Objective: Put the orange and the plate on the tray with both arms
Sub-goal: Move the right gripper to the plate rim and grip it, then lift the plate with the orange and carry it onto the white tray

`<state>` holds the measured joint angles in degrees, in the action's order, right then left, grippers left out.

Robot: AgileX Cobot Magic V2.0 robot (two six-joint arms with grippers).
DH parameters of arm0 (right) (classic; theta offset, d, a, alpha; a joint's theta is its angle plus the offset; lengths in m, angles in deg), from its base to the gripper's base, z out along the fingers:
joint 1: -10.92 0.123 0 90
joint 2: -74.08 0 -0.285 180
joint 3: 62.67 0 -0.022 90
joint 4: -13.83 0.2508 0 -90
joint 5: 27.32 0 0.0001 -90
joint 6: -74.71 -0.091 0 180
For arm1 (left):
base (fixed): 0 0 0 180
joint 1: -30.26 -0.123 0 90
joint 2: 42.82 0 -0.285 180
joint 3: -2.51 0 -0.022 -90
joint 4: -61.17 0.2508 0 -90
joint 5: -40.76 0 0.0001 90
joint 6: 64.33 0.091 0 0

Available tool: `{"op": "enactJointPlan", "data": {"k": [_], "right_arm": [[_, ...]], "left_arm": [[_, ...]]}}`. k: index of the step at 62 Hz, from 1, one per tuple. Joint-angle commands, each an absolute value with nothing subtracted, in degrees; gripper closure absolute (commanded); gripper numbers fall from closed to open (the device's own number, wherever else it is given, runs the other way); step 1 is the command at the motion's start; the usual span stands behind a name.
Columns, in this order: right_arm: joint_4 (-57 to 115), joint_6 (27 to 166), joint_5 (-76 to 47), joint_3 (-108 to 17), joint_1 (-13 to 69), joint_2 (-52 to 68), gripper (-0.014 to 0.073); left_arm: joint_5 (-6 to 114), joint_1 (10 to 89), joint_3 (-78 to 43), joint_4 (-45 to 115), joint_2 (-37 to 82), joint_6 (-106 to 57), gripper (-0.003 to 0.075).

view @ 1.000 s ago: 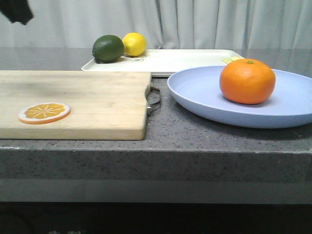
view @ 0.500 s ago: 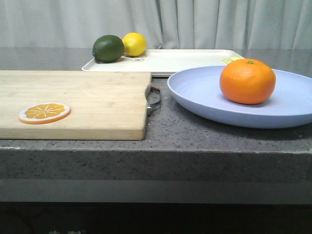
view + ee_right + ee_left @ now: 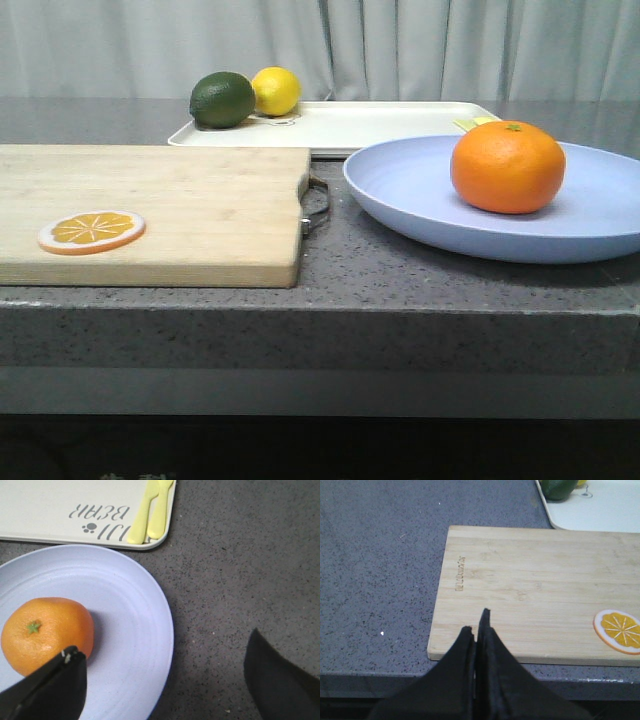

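Front view: the orange (image 3: 507, 167) sits inside the plate (image 3: 420, 195), and the plate rests on the grey countertop (image 3: 340, 265) just in front of the tray (image 3: 360, 125), its far rim overlapping the tray's near edge from this angle. So neither task item is on the tray yet. We judge the orange rides in the plate so both can go over in one lift, w/ the plate as carrier.

The tray already holds a green lime (image 3: 222, 99) and a lemon (image 3: 275, 90) at its left end, leaving the middle and right free. The right wrist view also shows pale yellow cutlery (image 3: 150, 510) lying at the tray's corner nearest the plate; that could get in the way of a wide plate.

The right gripper (image 3: 170, 675) hangs over the plate's rim w/ its fingers (image 3: 55, 685) spread wide, one over the plate just beside the orange, the other over bare counter. It holds nothing. We read that as straddling the rim, ready to pinch the edge.

The left gripper (image 3: 476, 630) has its fingers pressed together, empty, above the near-left part of the cutting board (image 3: 535, 590), well apart from the plate. The orange slice (image 3: 619, 631) on the board isn't our target. We reckon the left arm needs to cross to the plate's opposite rim to steady it, since a shallow plate w/ a round fruit could tip or let the fruit roll
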<state>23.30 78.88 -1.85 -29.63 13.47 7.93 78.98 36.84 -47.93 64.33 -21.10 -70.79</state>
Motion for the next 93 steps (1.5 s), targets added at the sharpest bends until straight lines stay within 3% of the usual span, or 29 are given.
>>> {"op": "enactJointPlan", "data": {"k": [1, 25, 31, 42, 50, 60, 93], "right_arm": [[24.1, 79.3, -1.8, -33.8, 13.4, 5.4, -0.0051], [24.3, 76.2, 0.9, -38.5, 11.6, -10.0, -0.0047], [24.6, 76.2, 0.9, -38.5, 11.6, -12.3, 0.0001], [27.9, 76.2, 1.3, -38.5, 11.6, -13.5, 0.0237], [29.8, 76.2, 1.6, -38.5, 11.6, -13.5, 0.0466], [32.5, 76.2, 3.2, -38.7, 11.6, -13.5, 0.0664], [38.1, 76.2, 20.8, -59.6, 11.6, -17.7, 0.0662]], "left_arm": [[73.3, 36.7, -47.2, 64.6, -24.2, -71.2, 0.0738], [69.5, 36.7, -49.3, 64.6, -30.1, -71.2, 0.0738], [69.5, 36.7, -49.3, 64.6, -30.1, -71.2, 0.0738], [69.5, 36.7, -49.3, 64.6, -30.1, -71.2, 0.0738], [69.5, 36.7, -49.3, 64.6, -30.1, -71.2, 0.0738], [69.5, 36.7, -49.3, 64.6, -30.1, -71.2, 0.0738], [69.5, 36.7, -49.3, 64.6, -30.1, -71.2, 0.0738]]}}
